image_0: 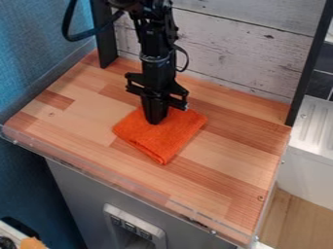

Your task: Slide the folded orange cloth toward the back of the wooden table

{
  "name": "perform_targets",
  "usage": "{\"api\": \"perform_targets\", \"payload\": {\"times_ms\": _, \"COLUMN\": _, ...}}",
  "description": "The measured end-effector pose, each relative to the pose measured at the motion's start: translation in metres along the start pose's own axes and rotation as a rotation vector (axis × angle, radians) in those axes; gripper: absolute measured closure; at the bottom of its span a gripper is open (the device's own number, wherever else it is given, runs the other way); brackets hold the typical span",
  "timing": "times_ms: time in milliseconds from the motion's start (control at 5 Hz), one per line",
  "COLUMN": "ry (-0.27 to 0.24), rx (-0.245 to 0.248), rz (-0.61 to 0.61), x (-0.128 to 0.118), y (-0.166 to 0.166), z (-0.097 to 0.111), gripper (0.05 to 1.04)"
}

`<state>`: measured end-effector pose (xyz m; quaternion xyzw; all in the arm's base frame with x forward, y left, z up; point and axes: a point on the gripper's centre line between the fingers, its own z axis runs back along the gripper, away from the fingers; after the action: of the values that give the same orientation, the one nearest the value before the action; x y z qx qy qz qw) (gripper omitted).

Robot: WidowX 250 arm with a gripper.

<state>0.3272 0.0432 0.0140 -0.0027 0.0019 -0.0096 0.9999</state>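
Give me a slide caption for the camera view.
Black arm with its hand lowered to a folded orange cloth on a wooden counter.

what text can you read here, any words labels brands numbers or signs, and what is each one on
None can be read.
Dark squares in the pale frame below the counter: any marks are too small to read.
Gripper and orange cloth: no readable lettering.

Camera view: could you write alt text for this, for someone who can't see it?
A black robot gripper points straight down at the far part of a folded orange cloth on a striped wooden tabletop. Behind stands a pale wood-plank panel; a blue surface is at left.
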Motion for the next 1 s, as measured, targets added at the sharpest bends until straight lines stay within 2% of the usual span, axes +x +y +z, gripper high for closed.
{"api": "perform_targets", "payload": {"times_ms": 600, "ry": 0.002, "rx": -0.010, "rz": 0.032, "x": 0.0079, "y": -0.0014, "z": 0.0003, "gripper": 1.024}}
{"api": "perform_targets", "payload": {"times_ms": 1000, "ry": -0.004, "rx": -0.007, "rz": 0.037, "x": 0.0145, "y": -0.0012, "z": 0.0081, "gripper": 1.024}}
